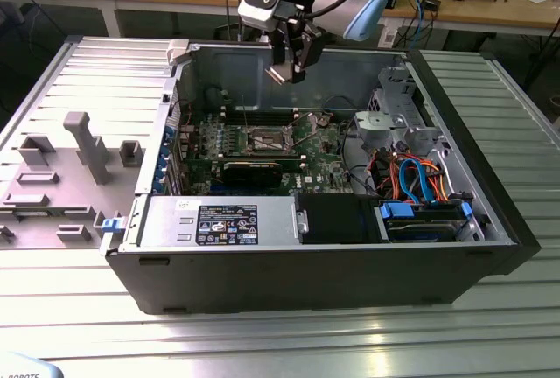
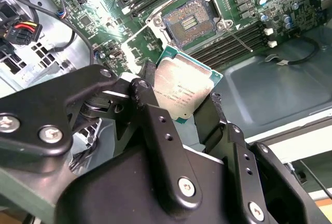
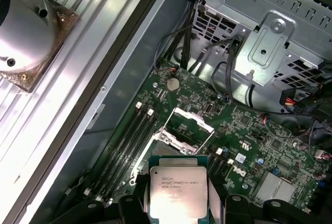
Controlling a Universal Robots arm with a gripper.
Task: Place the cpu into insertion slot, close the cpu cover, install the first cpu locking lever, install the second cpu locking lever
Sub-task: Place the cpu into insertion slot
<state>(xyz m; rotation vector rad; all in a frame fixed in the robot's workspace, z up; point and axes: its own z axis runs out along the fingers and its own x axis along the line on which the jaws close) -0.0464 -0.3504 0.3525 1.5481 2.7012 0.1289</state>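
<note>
CPU (image 2: 182,90) hangs in the air above the open computer case (image 1: 490,212), well apart from the green motherboard (image 1: 319,155). The end effector (image 2: 181,93) is clenched on two opposite edges of the chip, with its silver-grey top facing the wrist cameras.

On the exterior view's left, a grey fixture tray (image 1: 61,177) lies on the ribbed metal bench (image 1: 262,343), far from the work. Near the middle of the board is the insertion slot (image 2: 191,23), bare, its contact field exposed. The CPU cover (image 3: 194,120) stands raised at one side of it, and a thin locking lever (image 2: 239,38) sticks up beside the long memory slots (image 3: 124,141). To the exterior view's right are the drive cage (image 1: 394,115) and a bundle of coloured cables (image 1: 411,177).

I judge that the main risk is alignment. In the second wrist view the chip's edges look turned against the edges of the slot, so if it comes down like this a corner can land on the contacts and bend them. The grip is only on narrow edges, so the chip may slip or tilt, and then one side would touch first. The raised cover and the standing lever are close to the descent path. A finger that catches one of them could push the chip sideways or knock the cover down onto the bare slot. Too much downward force would also damage the contacts.
</note>
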